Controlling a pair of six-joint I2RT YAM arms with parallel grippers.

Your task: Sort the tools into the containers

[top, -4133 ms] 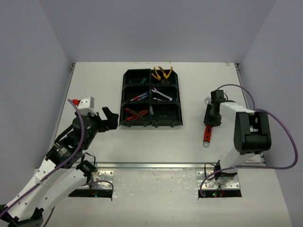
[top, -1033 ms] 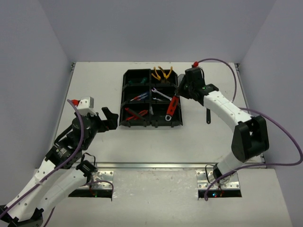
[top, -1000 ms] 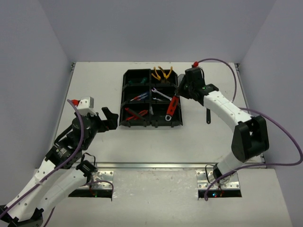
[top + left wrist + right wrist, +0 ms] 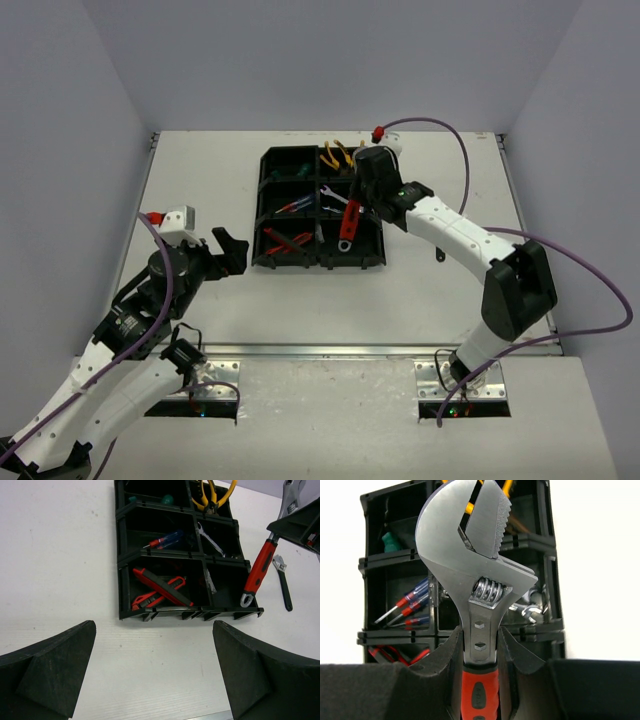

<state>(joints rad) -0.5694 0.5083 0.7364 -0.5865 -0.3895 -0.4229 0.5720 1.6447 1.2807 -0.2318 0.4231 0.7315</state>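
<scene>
The black organizer tray sits mid-table. My right gripper is shut on the red-handled adjustable wrench and holds it above the tray's right column, handle hanging toward the front. In the right wrist view the fingers clamp the wrench just above its red grip, silver jaws pointing away. My left gripper is open and empty, left of the tray's front corner. The tray holds yellow pliers, blue-red screwdrivers, a silver wrench and red-handled tools.
A small dark wrench lies on the table right of the tray, also in the left wrist view. A green handle sits in the far left compartment. White walls close the table's left, back and right sides.
My right arm picked the red adjustable wrench off the table at right and carried it left; in the last second it moved further over the tray. My left arm stayed still.
</scene>
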